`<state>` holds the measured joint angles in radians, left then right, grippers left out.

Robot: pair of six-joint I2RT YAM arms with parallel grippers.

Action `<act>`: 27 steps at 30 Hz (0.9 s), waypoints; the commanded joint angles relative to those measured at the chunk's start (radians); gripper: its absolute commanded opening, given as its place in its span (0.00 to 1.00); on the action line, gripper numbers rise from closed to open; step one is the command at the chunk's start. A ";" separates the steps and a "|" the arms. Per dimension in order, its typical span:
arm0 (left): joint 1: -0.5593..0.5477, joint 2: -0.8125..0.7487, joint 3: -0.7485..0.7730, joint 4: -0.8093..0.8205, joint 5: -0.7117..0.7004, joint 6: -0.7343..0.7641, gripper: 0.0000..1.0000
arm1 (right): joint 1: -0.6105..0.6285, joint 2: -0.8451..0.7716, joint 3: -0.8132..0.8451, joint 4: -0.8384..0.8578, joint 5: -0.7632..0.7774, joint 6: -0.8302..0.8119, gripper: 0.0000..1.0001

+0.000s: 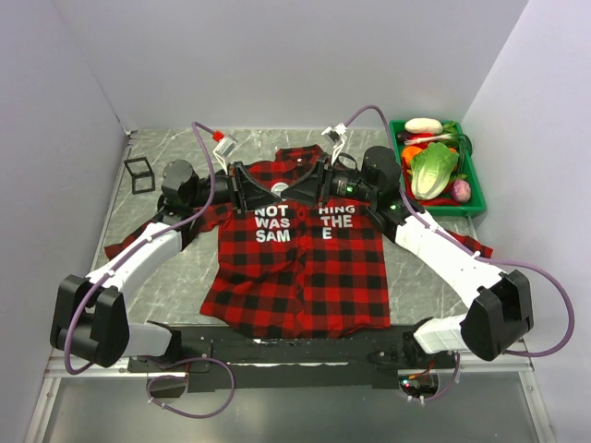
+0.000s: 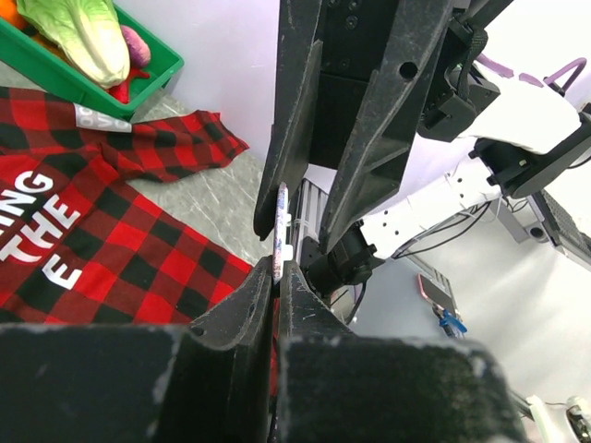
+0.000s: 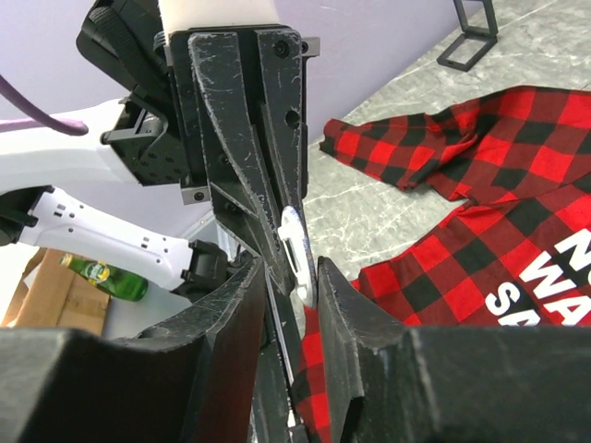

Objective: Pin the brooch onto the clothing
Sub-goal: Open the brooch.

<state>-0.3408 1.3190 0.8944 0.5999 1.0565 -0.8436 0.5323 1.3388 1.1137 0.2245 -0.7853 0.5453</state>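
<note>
The clothing (image 1: 295, 268), a red-and-black plaid shirt with white letters, lies flat on the table. Both grippers meet tip to tip just above its collar. My left gripper (image 1: 275, 195) is shut on the brooch (image 2: 281, 221), a thin pale disc seen edge-on that sticks up from its fingertips (image 2: 261, 286). My right gripper (image 1: 295, 192) faces it. Its jaws stand apart on either side of the brooch (image 3: 295, 242) and the left gripper's tips, and its right finger (image 3: 332, 286) is close against the disc. The top view shows the brooch between the fingers.
A green tray (image 1: 473, 198) of toy vegetables stands at the back right, beside the shirt's right sleeve. A small black wire-frame cube (image 1: 140, 173) sits at the back left. The shirt's sleeves spread out towards both arms. Grey walls close in the table.
</note>
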 commanded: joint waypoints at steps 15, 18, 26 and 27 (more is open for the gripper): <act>-0.023 -0.041 0.044 -0.021 0.002 0.066 0.01 | 0.006 -0.027 0.009 0.062 0.014 -0.007 0.21; -0.027 -0.047 0.046 -0.041 -0.004 0.086 0.01 | 0.006 -0.026 0.014 0.053 0.018 -0.015 0.20; -0.030 -0.050 0.058 -0.089 -0.016 0.124 0.01 | 0.008 -0.004 0.049 -0.048 0.029 -0.053 0.18; -0.030 -0.050 0.061 -0.095 -0.019 0.129 0.01 | 0.011 -0.003 0.055 -0.074 0.032 -0.064 0.17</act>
<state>-0.3531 1.2964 0.9081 0.5148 1.0466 -0.7593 0.5323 1.3392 1.1152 0.1989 -0.7742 0.5240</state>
